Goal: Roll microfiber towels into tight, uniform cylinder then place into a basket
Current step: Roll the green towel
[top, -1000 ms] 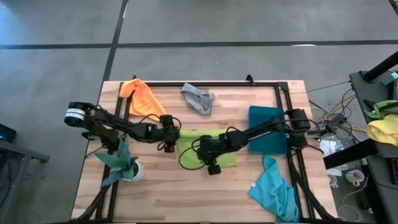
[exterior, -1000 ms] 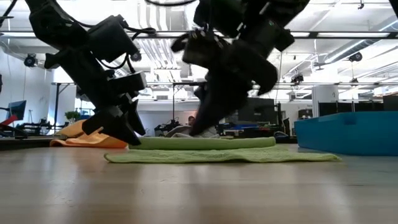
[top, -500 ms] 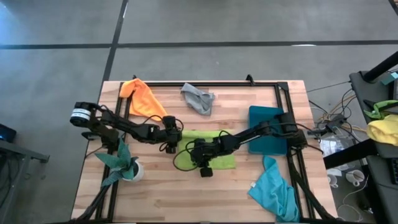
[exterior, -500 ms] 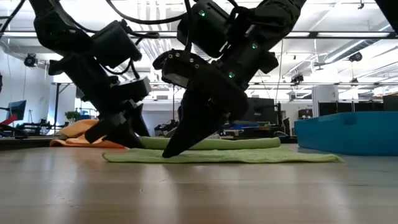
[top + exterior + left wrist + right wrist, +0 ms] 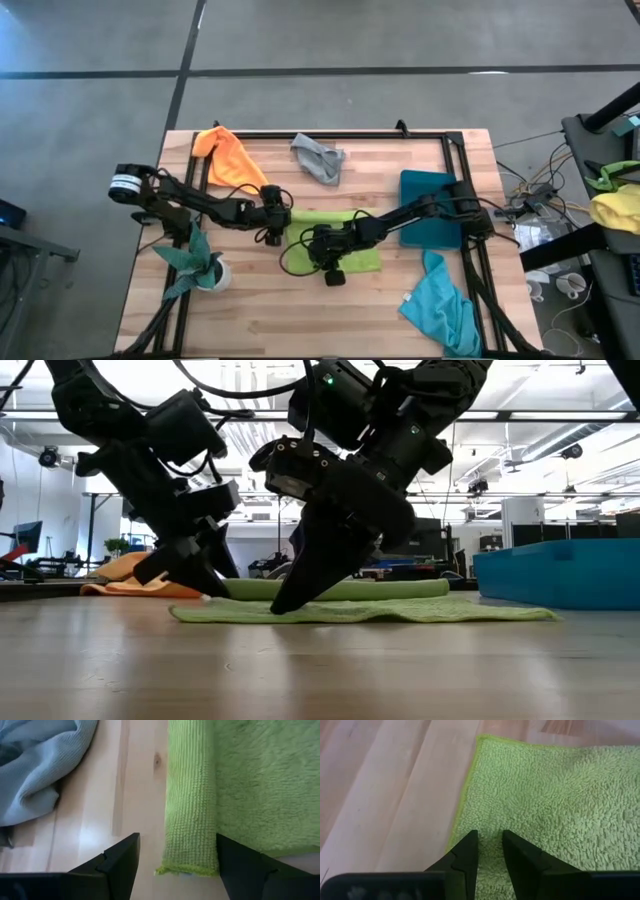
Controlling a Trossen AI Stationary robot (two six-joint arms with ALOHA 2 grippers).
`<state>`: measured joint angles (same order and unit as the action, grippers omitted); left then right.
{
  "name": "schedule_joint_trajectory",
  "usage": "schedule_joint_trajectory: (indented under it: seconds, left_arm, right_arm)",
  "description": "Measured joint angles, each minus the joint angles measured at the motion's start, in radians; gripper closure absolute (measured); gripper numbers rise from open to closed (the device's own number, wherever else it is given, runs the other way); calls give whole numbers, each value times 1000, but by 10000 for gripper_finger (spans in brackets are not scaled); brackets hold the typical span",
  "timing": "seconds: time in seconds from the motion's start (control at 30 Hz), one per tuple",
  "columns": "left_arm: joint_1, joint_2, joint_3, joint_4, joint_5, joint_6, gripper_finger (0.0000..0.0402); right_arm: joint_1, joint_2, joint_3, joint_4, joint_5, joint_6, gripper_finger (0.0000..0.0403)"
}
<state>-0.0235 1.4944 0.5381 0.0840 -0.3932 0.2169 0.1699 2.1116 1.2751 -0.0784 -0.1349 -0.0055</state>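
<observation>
The lime green towel [image 5: 335,242] lies at the table's middle. Its far part is rolled into a low cylinder [image 5: 340,589]; the rest lies flat [image 5: 420,612]. My left gripper [image 5: 177,865] stands open at the towel's left end, one finger on each side of the roll's end [image 5: 190,855]; whether they touch it I cannot tell. My right gripper [image 5: 490,845] is down on the flat part, fingers almost together. The orange towel [image 5: 230,158], grey towel [image 5: 320,158] and turquoise towel [image 5: 440,310] lie loose. The basket [image 5: 430,208] stands at the right. My right gripper has its fingertips [image 5: 467,850] on the flat part of the lime green towel, just inside its near edge [image 5: 460,815] and close to the near left corner. Green cloth shows in the narrow gap between them. The fingers slant down from the right. The towel's near part lies flat on the table.
A leafy plant in a white pot [image 5: 195,262] stands near the left arm's base. A black frame rail [image 5: 330,135] runs along the far side. The wood near the front edge [image 5: 300,320] is bare.
My right gripper has come down and moved toward the table's left, from above the roll onto the towel's flat part. The towel has stayed where it was.
</observation>
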Motion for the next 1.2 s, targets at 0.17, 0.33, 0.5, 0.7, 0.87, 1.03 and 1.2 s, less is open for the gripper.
schedule_joint_trajectory:
  seconds: [0.17, 0.33, 0.5, 0.7, 0.87, 1.03, 1.2]
  left_arm:
    - [0, -45, 31, -94, 104, -72, 171]
    - [-1, -133, 63, -198, 231, -137, 171]
    - [42, -222, 71, -206, 256, -243, 171]
    - [171, -181, 84, -199, 366, -322, 171]
    - [256, -75, 153, -200, 501, -393, 171]
    - [269, 57, 209, -213, 512, -355, 171]
    - [269, 136, 240, -242, 511, -350, 171]
  right_arm:
    - [0, -23, 2, -44, 1, -39, 314]
    - [-9, -101, 3, -108, 54, -57, 312]
    - [-34, -216, 1, -208, 138, -90, 282]
    - [-131, -326, -33, -388, 186, -36, 215]
    - [-271, -428, -93, -441, 100, -94, 174]
    - [-411, -459, -163, -522, 1, -139, 167]
    - [-467, -448, -227, -587, -82, -233, 173]
